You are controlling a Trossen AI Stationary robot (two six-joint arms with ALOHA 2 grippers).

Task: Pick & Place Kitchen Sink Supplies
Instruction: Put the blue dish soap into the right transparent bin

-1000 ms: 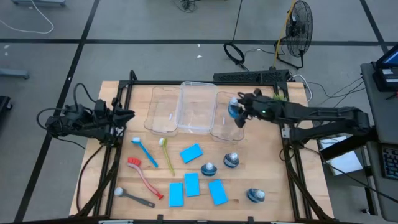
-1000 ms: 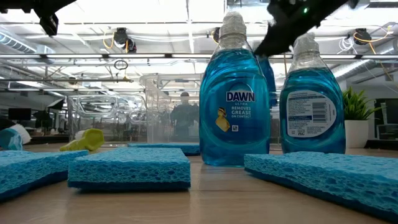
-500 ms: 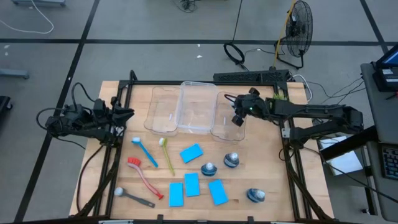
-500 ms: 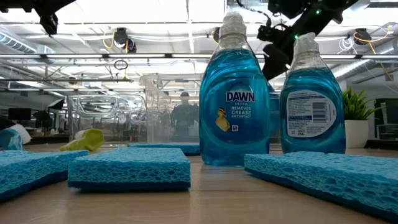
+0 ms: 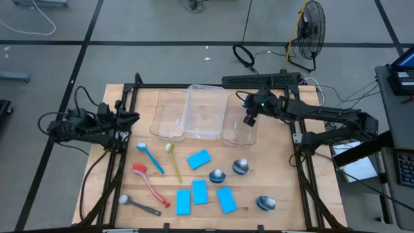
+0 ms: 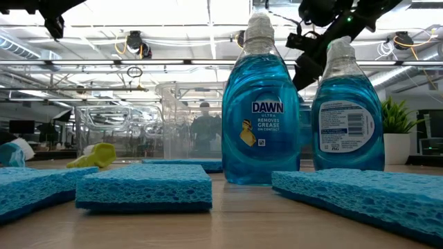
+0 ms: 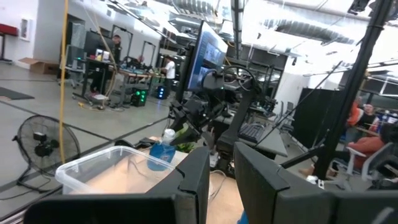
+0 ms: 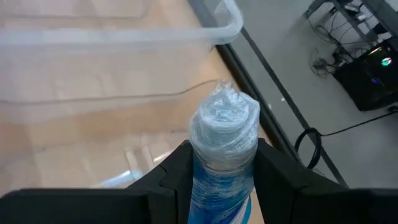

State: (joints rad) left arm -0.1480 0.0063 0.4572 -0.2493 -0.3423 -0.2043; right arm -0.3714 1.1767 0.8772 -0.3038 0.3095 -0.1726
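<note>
Your left tool [image 5: 134, 118] sits parked over the bench's left edge, fingers [image 7: 196, 180] at a narrow gap, holding nothing. Bench [image 5: 284, 188] is light wood in a black frame, on a grey tiled floor [image 5: 162, 39] with loose cables.

On the left half: blue brush [image 5: 150, 157], yellow-green brush [image 5: 173, 160], red brush [image 5: 149, 183], grey-black brush [image 5: 139, 204] nearest the front edge. Mid bench: four blue sponges [image 5: 199, 158], one farther back, three grouped near the front. Right of them, three bottles [image 5: 240, 166] stand on the bench, one well apart at near right.

At the far side, three clear bins [image 5: 206, 111] sit side by side. Your right tool [image 5: 250, 120] hangs over the rightmost bin, clamped on the fourth bottle [image 8: 222, 149]; fingers grip its sides just below the pale cap. The high view hides the bottle under the tool.

Behind the bench: a standing fan [image 5: 310, 29] at far right and a small green plant [image 6: 394, 131] at the far right corner. The low view shows an open workshop with ceiling rails and a person [image 6: 205, 128] standing far back, seen through a bin.
</note>
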